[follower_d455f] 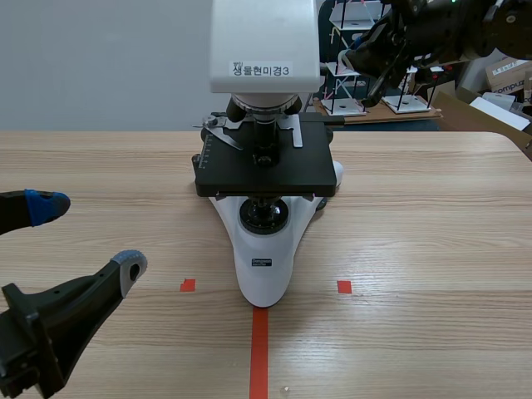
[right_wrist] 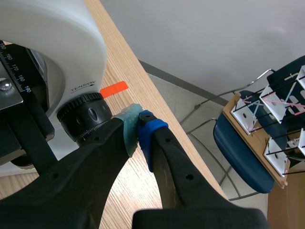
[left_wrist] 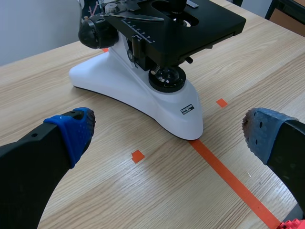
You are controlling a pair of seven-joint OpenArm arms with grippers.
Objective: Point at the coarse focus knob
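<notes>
In the scene view the left arm (follower_d455f: 50,320) lies low at the near corner of the wooden surface (follower_d455f: 432,233). The left pincer (follower_d455f: 87,237) is spread wide and holds nothing, well apart from the microscope (follower_d455f: 264,249) standing mid-surface. The right arm (follower_d455f: 424,29) is raised and comes in high behind the microscope's white head; how its fingers stand cannot be told here.

The left wrist view looks between the spread blue pads (left_wrist: 76,131) of the left pincer (left_wrist: 167,131) at the microscope's white foot (left_wrist: 143,93) and black stage (left_wrist: 200,24). It also shows a black second knob (left_wrist: 97,31) on the microscope's side.

Only the right wrist view shows the right pincer (right_wrist: 138,125) up close. Its fingers are pressed together on nothing, green pad against blue. The tips sit just beside the ribbed black focus knob (right_wrist: 86,114), low on the white body under the word TENSION. Whether they touch it cannot be told.
</notes>
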